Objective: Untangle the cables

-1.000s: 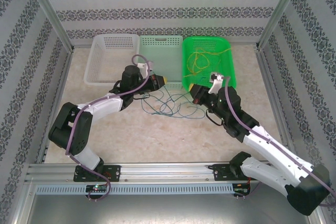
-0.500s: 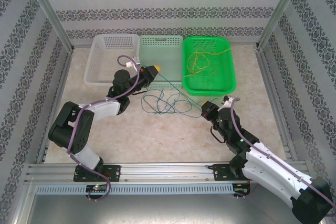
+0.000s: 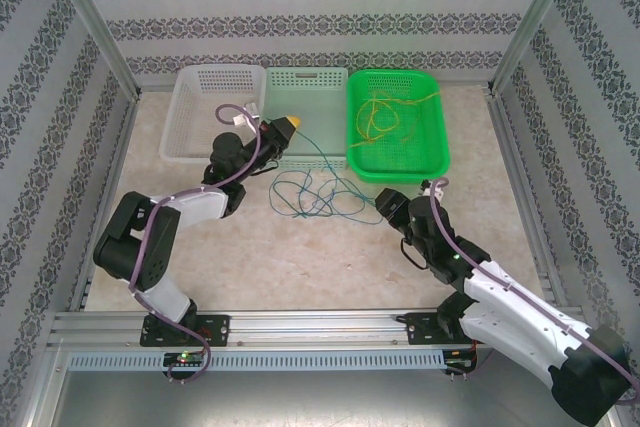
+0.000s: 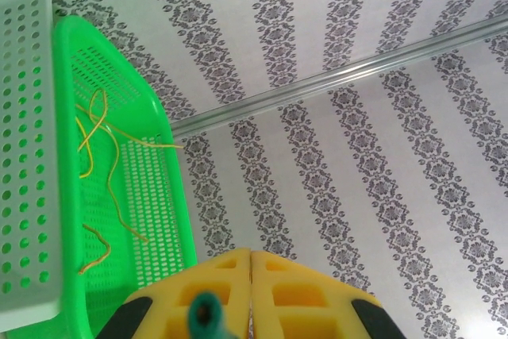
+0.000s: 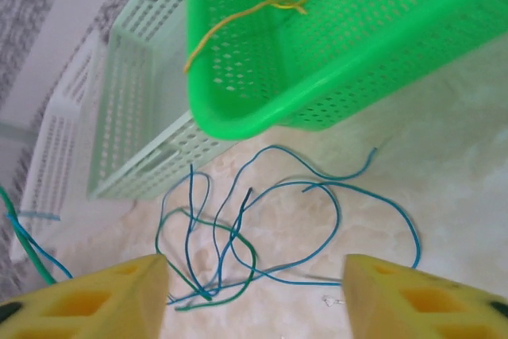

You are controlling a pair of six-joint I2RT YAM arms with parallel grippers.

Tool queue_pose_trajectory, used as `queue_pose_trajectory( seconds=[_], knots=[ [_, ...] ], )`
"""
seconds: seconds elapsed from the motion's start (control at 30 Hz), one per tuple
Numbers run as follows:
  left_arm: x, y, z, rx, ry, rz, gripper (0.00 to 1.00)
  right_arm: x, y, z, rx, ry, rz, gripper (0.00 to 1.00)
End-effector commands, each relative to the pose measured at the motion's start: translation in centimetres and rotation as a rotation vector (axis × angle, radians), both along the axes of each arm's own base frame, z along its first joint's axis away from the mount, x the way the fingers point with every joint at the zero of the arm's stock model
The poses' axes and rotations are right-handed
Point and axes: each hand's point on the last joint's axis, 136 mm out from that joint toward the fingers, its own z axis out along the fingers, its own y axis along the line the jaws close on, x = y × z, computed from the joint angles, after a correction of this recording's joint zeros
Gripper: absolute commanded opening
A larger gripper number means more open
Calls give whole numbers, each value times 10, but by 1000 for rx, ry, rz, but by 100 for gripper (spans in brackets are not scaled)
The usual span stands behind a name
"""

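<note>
A robot lab cell: aluminium posts at the upper corners, wallpapered panels on three sides, left arm and right arm bolted to a rail below the worktop.

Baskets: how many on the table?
3, in a row at the far edge: white basket left, pale green basket middle, bright green basket right, holding yellow cables.

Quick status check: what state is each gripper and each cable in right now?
Left gripper: shut on dark green cable.
Right gripper: open, holding nothing.
Blue cables: tangled together, lying on table.
Yellow cables: loose in green basket.
</note>
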Motion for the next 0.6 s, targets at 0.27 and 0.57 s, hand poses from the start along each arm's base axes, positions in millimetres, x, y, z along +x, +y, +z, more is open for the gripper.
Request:
queue_pose_trajectory(
  seconds=[0.27, 0.57],
  knots=[
    [3, 2, 46, 44, -105, 19, 0, -8, 23, 46, -159, -181, 181, 79],
    [-3, 1, 47, 276, -107, 6, 0, -22, -41, 97, -217, -382, -29, 86]
  ],
)
